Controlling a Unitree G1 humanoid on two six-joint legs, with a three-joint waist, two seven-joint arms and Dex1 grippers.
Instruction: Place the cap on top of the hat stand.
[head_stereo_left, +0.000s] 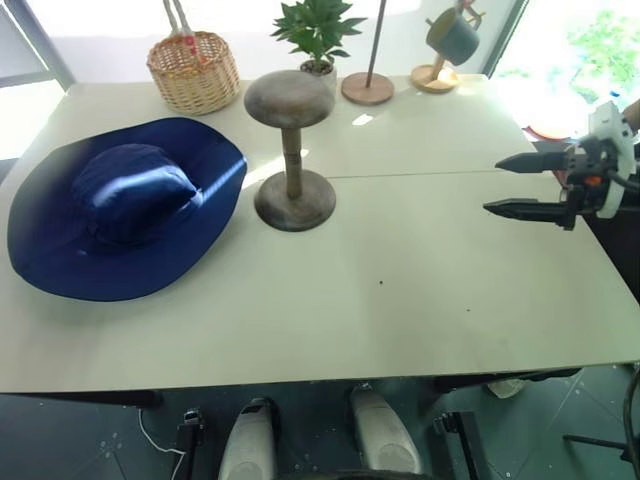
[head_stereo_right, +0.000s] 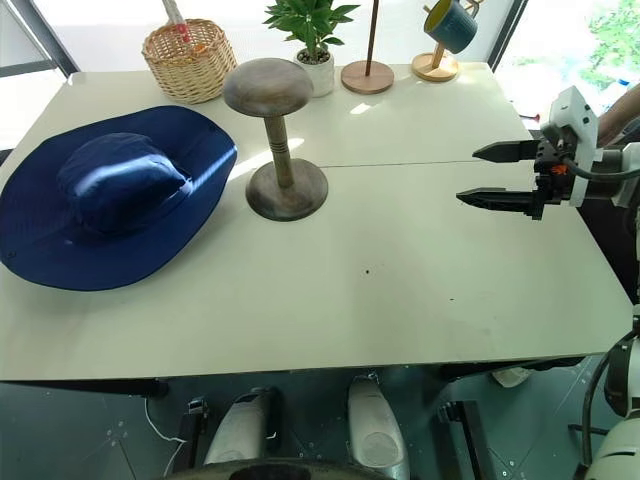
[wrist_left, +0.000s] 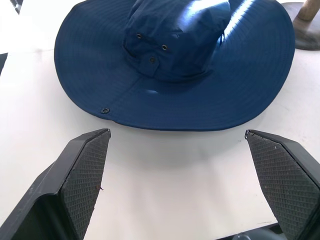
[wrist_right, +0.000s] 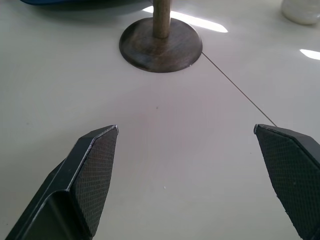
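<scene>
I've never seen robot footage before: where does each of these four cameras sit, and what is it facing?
Left eye and right eye views: on the head, looking down over the table, the cap, the hat stand and the open right claw.
Left wrist view: on the left arm, facing the cap between its open left claw.
Right wrist view: on the right arm, facing the hat stand's base between its fingers.
Both wrist views share that base.

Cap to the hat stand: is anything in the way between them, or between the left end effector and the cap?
Nothing visible. The cap lies flat on the table right beside the hat stand, whose domed top is bare. The left end effector is open, with only bare table before the brim.
</scene>
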